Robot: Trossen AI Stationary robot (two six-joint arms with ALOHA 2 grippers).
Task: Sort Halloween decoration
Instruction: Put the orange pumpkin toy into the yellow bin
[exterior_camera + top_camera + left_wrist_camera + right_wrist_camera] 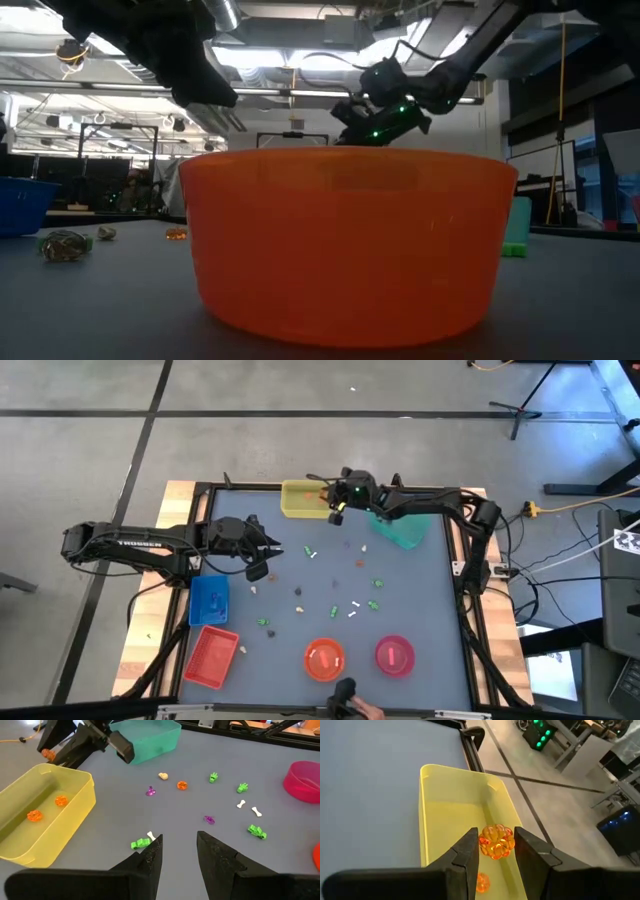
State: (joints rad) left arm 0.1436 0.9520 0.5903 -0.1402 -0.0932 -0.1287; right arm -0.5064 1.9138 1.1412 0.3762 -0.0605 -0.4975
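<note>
The Halloween decoration lies as small orange, green, white and purple trinkets [210,800] scattered on the grey table top. Two orange ones [34,815] lie in the yellow tray [300,500] at the far edge. My right gripper [496,850] hangs over that tray, shut on an orange pumpkin trinket [496,841]; the high view shows this gripper [336,512] at the tray's right end. My left gripper [180,855] stands open above the table's left side [270,555], with nothing between its fingers. My right gripper pinches the orange pumpkin trinket by its two opposite sides [482,842] between the two fingers, near their free ends. The fingers slant downward toward the left. The trinket is lifted clear, above the yellow tray's inside.
A teal tray [405,530] stands right of the yellow one. A blue tray [208,600] and a red tray [210,655] stand at the left, an orange bowl [324,658] and a pink bowl [394,655] near the front edge. A dark frame rims the table.
</note>
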